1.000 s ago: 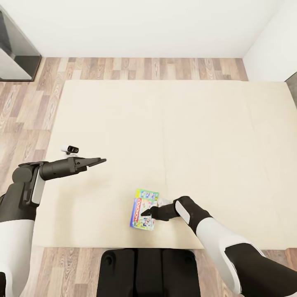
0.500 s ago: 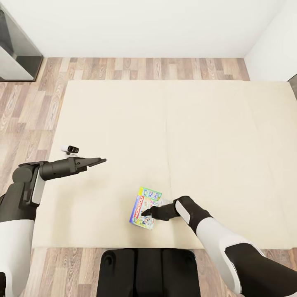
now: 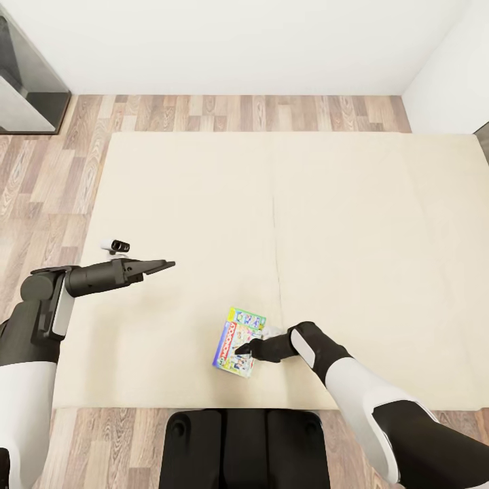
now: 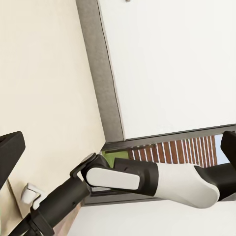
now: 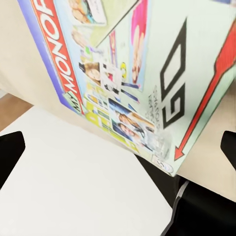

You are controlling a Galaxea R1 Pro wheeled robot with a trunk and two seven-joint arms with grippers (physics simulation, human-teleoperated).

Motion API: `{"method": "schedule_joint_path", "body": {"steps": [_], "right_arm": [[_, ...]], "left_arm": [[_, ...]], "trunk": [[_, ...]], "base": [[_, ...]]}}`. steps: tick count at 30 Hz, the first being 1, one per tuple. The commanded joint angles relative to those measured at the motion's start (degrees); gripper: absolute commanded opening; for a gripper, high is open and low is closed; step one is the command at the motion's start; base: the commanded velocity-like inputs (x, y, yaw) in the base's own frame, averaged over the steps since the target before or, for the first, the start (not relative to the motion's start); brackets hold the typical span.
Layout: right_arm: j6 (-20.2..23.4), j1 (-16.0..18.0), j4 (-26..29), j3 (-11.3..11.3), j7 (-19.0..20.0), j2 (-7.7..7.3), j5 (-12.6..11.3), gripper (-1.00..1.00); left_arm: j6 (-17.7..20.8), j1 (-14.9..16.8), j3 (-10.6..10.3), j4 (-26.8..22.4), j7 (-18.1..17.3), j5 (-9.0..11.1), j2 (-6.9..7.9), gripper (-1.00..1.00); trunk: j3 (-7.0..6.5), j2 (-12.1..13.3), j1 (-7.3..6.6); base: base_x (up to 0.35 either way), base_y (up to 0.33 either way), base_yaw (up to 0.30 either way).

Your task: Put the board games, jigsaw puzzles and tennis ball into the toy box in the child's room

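Right gripper reaching onto the board games at the lower middle of the bed.

In the head view, the right gripper (image 3: 239, 351) is resting its tip over two overlapping board games (image 3: 238, 341), which are lying on the cream bed (image 3: 353, 224) just below centre frame; whether it is gripping them I cannot tell. The right wrist view is showing the printed board (image 5: 132, 69) close up, with the two fingertips (image 5: 11, 150) sitting far apart at opposite frame edges. The left gripper (image 3: 163, 265) is hovering at middle left, fingers wide open and holding nothing; its wrist view is showing the other arm (image 4: 147, 179) crossing the lower frame.
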State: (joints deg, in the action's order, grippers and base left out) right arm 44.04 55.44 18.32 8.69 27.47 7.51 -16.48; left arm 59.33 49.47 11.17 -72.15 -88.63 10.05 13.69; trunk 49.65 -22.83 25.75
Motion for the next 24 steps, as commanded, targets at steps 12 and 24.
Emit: {"method": "schedule_joint_path", "body": {"steps": [12,24], "right_arm": [[0.12,0.02,0.12,0.39,0.09,-0.12,-0.64,1.00],[-0.08,0.02,1.12,0.22,-0.07,-0.05,-0.58,1.00]], "left_arm": [[0.61,0.02,0.09,-0.01,-0.22,-0.03,0.02,1.00],[0.61,0.02,0.16,-0.01,-0.22,-0.03,0.05,1.00]], "trunk": [[0.06,-0.09,0.03],[0.06,-0.09,0.03]], "base": [[0.000,0.000,0.000],[0.000,0.000,0.000]]}}
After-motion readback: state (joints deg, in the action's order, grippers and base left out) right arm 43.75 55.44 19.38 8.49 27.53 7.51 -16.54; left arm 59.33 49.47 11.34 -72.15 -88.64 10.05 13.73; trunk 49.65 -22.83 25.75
